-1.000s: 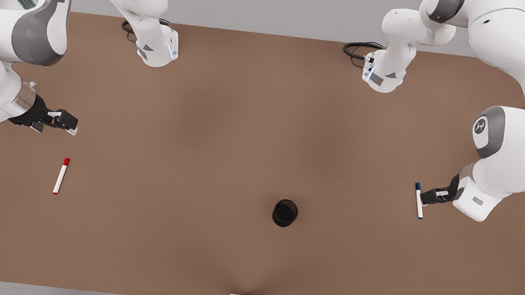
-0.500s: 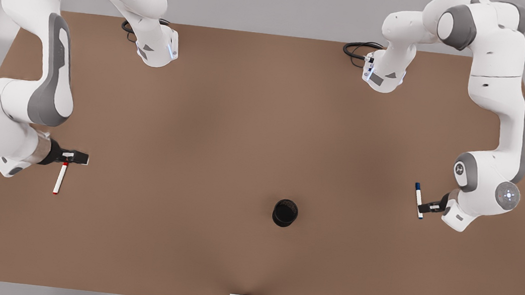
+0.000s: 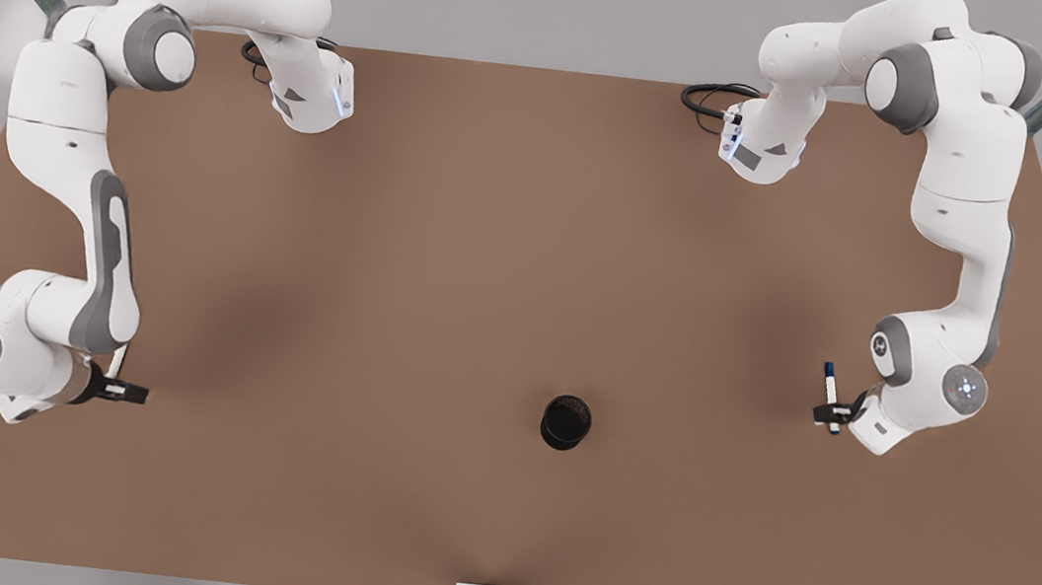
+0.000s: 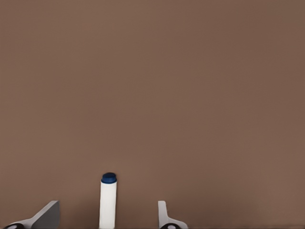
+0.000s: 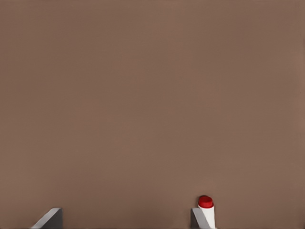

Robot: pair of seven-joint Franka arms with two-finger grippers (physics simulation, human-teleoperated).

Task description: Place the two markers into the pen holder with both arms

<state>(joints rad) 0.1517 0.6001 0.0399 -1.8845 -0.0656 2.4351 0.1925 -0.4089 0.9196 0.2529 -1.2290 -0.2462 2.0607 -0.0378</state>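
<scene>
Tabletop (image 3: 446, 254) brown, broad. Black pen holder (image 3: 566, 422) upright near the front edge, well apart from both claws.

At the front view's right: left claw (image 3: 829, 416) low over the blue-capped marker (image 3: 828, 388), fingers spread wide with the white barrel between them, touching neither, nothing gripped.

At the front view's left: right claw (image 3: 133, 393) also spread wide and gripping nothing. Red-capped marker (image 5: 207, 212) just beside one finger (image 5: 194, 218), on its outer side and not in the gap.
</scene>
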